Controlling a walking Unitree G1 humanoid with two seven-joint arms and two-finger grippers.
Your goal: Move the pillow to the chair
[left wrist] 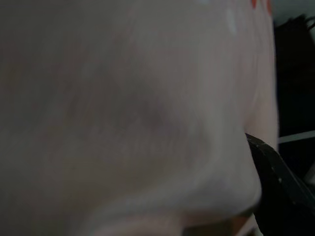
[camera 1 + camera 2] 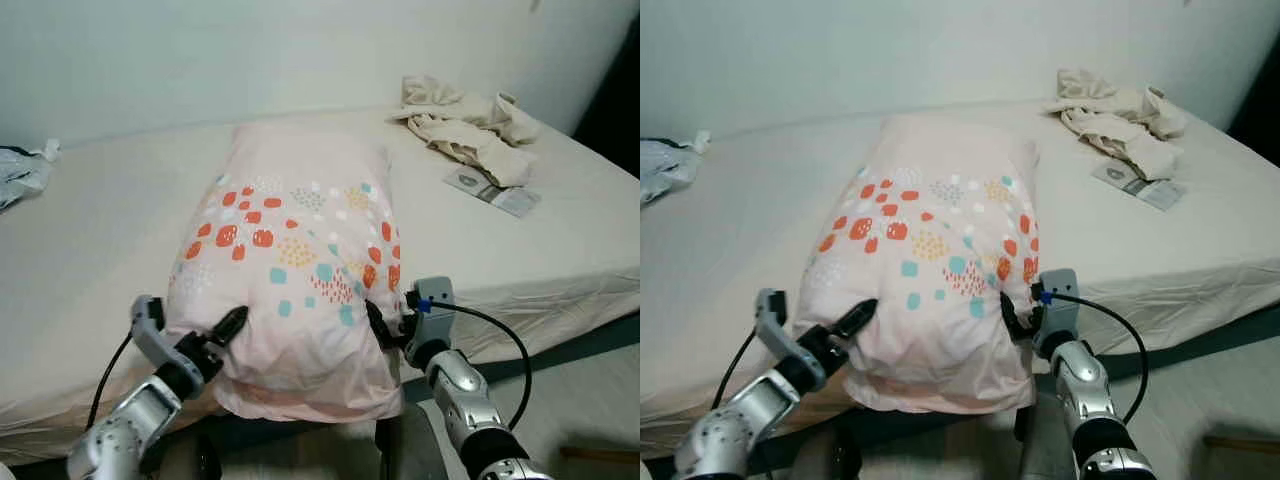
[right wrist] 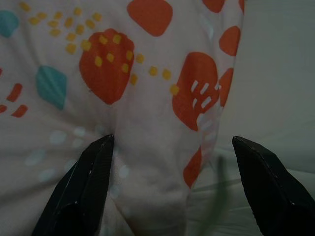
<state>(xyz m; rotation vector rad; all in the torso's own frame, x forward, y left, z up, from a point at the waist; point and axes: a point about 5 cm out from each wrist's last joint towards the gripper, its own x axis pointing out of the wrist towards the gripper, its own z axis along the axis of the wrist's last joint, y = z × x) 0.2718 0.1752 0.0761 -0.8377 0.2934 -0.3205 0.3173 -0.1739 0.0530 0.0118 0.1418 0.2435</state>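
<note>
Two tools flank the near end of the pillow (image 2: 300, 270), which lies lengthwise at the centre of the frame on the bed (image 2: 90, 230), its near end bulging over the bed's front edge. The pillow is pale pink with orange, teal and yellow spots.

At lower left of the frame the left tool (image 2: 215, 335) presses against the pillow's near left corner; one black finger (image 2: 230, 325) lies on the fabric, and the left wrist view is too close and blurred to tell whether the fingers are apart or together. At lower centre-right the right tool (image 3: 170, 184) meets the pillow's near right edge with its fingers (image 3: 88, 182) spread apart, a fold of the pink cover between them.

Crumpled cream clothes (image 2: 465, 120) sit at upper right on the bed, with a booklet (image 2: 493, 190) just beside them.
</note>
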